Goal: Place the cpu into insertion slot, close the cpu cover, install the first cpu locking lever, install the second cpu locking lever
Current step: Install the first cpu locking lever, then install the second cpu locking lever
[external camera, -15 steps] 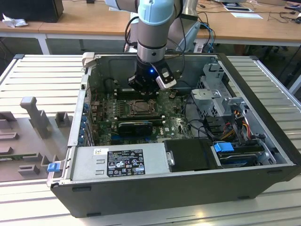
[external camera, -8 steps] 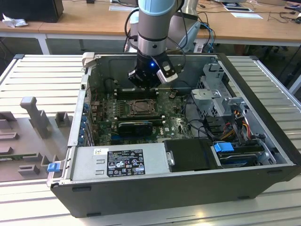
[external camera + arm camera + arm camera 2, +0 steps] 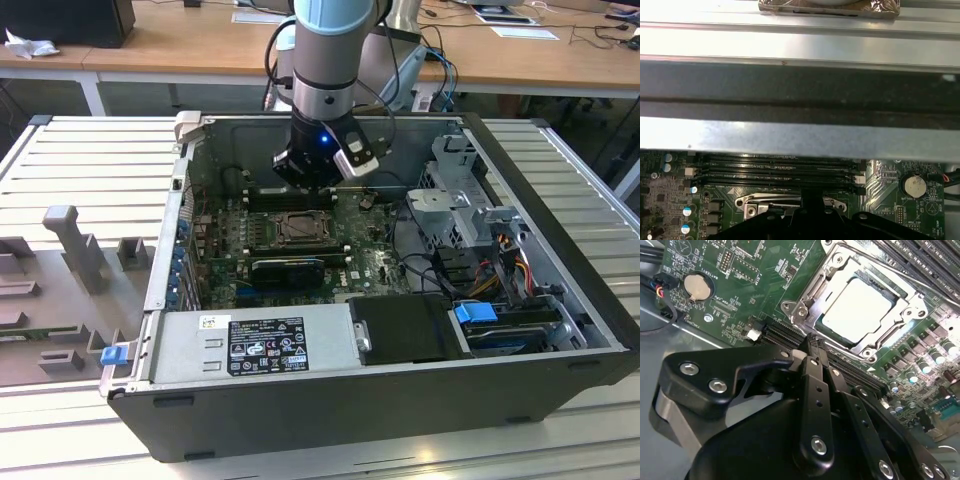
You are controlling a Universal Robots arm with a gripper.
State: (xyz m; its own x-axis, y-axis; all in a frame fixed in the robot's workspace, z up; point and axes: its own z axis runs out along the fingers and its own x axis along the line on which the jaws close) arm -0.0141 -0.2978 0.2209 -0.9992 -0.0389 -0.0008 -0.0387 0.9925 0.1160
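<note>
In the second wrist view the fingers (image 3: 812, 347) are clenched together on nothing, tips poised just short of the slot (image 3: 856, 315) as if to press rather than grasp. Beyond them the cpu (image 3: 856, 310) sits in the slot, framed by the lowered cover (image 3: 805, 302), near the motherboard's (image 3: 375, 262) middle.

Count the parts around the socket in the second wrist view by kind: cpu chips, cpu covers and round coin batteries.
cpu: 1
cpu cover: 1
coin battery: 1
Total: 3
</note>
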